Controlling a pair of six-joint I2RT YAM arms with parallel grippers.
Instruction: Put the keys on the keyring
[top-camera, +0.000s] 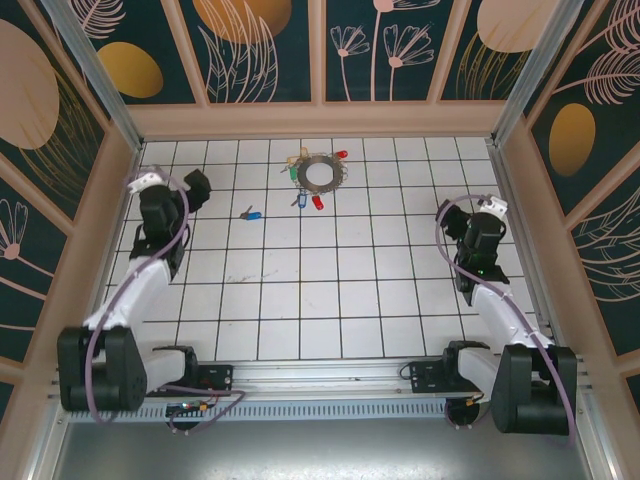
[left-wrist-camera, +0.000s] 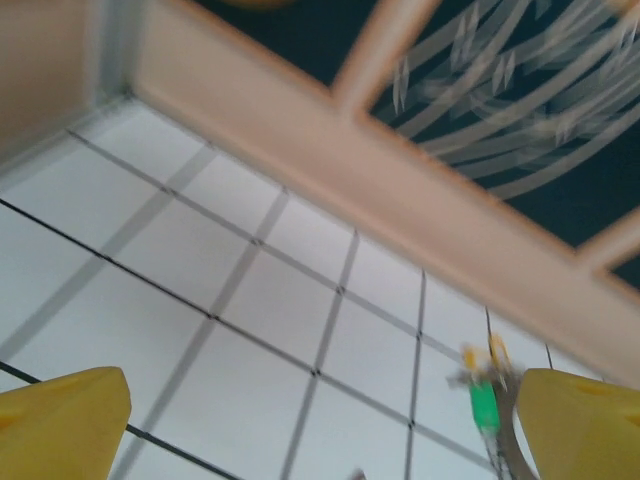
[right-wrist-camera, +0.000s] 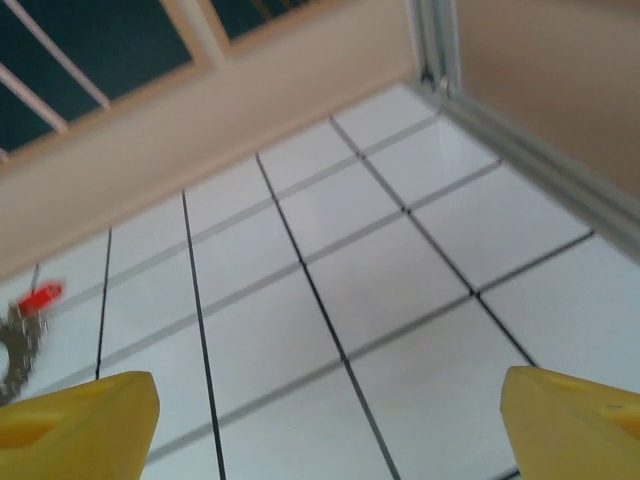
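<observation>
Fingers (left-wrist-camera: 60, 425) of left gripper (left-wrist-camera: 320, 410): yellow, spread wide, above white tiles (top-camera: 300, 290). Fingers (right-wrist-camera: 75, 420) of right gripper (right-wrist-camera: 330, 415): yellow, likewise wide apart. Keyring (top-camera: 318, 173): grey, flat on the floor near the back wall (top-camera: 320, 120), between the two arms. Keys (top-camera: 319, 202): red, green, yellow and blue heads clustered at the ring's rim (whether threaded cannot be told); one blue key (top-camera: 250, 213) lies apart on the tiles, left of the ring in the top view.
</observation>
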